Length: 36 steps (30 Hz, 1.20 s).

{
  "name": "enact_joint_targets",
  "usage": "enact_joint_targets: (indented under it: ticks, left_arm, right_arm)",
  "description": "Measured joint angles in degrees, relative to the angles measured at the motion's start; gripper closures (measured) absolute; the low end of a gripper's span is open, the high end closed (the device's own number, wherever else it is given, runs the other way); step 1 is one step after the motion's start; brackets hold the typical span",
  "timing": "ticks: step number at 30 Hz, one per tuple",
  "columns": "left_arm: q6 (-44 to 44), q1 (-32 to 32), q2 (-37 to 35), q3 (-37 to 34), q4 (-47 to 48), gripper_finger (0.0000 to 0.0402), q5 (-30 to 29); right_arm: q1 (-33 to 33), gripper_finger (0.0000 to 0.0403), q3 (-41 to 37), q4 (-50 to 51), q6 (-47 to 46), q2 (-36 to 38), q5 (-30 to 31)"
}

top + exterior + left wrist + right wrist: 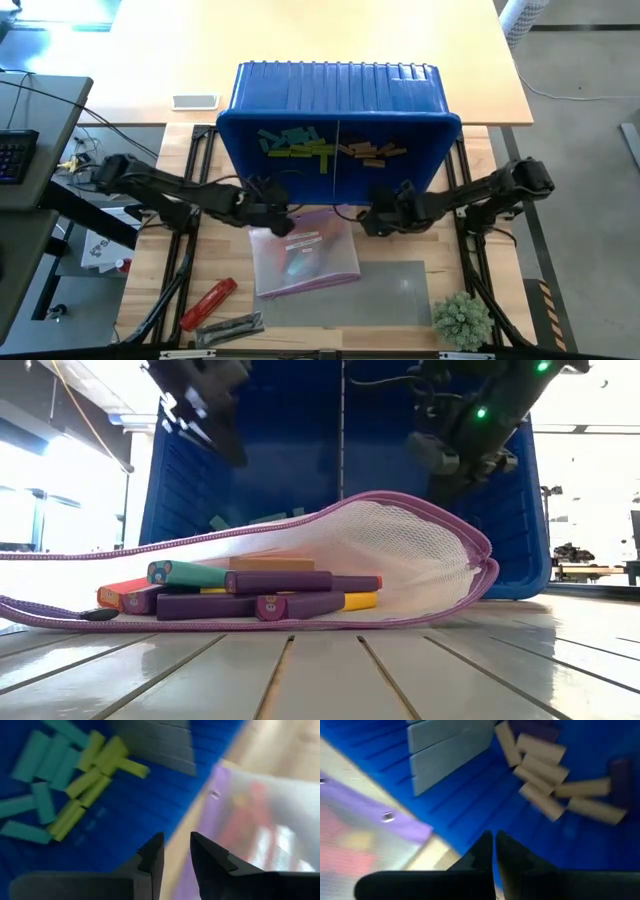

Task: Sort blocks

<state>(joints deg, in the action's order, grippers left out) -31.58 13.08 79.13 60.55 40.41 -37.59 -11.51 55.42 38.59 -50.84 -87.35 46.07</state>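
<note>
A blue bin (340, 110) holds teal blocks (40, 770) and yellow-green blocks (90, 775) in its left compartment. Tan blocks (545, 770) and a purple block (620, 780) lie in its right compartment. Just near of the bin a mesh pouch with a purple zip edge (400, 550) lies on its side. Inside it are purple (280, 582), teal (190, 573) and other blocks. My left gripper (176, 840) hovers over the bin's near rim and the pouch's far edge, narrowly open and empty. Beside it my right gripper (493, 836) is shut on nothing.
A grey divider (338, 150) splits the bin. The pouch lies partly on a flat grey mat (390, 290). A red tool (208, 303) and a dark metal piece (230, 326) lie at the near left. A green plant ball (462, 318) sits near right, and a white flat device (195, 101) left of the bin.
</note>
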Motion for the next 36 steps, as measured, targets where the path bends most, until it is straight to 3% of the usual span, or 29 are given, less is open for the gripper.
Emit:
enact_joint_targets:
  ticks: [5,9,16,22,26,36]
  left_arm:
    - [-7.4,-2.47,5.25,0.0,-2.07,0.0358,-11.14]
    - [-8.43,-5.66,9.37,0.0,-6.35,0.0392,-14.47]
    - [-9.18,-10.35,13.18,0.0,-10.31,0.0399,-20.6]
    - [-8.23,-13.73,12.35,0.0,-10.86,0.0401,-21.66]
    - [-8.25,-14.34,12.02,0.0,-11.87,0.0401,-21.43]
    - [-0.53,-5.94,4.18,0.0,-14.63,0.0401,-20.96]
  right_arm:
    - [3.58,0.0389,0.0,-2.04,12.11,0.02,1.57]
    - [4.89,0.04,0.0,-6.68,17.79,0.02,1.5]
    - [5.13,0.0402,0.0,-8.26,11.8,0.02,6.07]
    - [7.12,0.0403,0.0,-9.15,7.53,-0.09,6.82]
    - [7.12,0.0403,0.0,-14.12,11.3,-0.07,8.08]
    - [-3.25,0.0387,0.6,-21.78,16.21,0.04,7.39]
